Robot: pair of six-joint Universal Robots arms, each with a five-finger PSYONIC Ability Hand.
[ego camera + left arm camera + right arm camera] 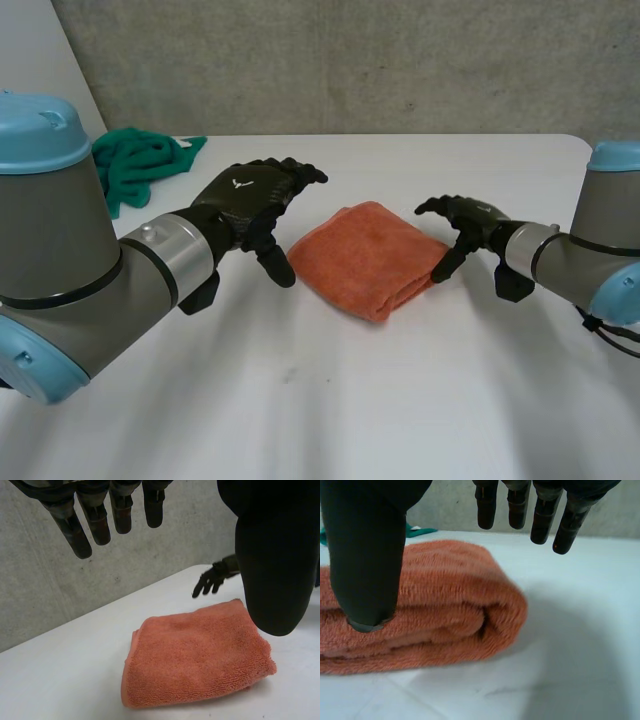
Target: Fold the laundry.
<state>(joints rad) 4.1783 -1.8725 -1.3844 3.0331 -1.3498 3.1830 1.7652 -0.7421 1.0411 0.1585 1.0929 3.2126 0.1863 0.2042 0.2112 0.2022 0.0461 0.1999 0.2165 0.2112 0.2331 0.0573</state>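
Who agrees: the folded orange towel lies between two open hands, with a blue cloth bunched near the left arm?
Not quite: the head view shows the bunched cloth is green, not blue. The orange towel does lie folded between the open left hand and right hand.

Lab-like test space: bare concrete wall [350, 60], plain white table [400, 400].

Bright, diffuse light evenly covers the white desk [330, 410]; the folded orange towel [365, 255] casts a soft, faint shadow.
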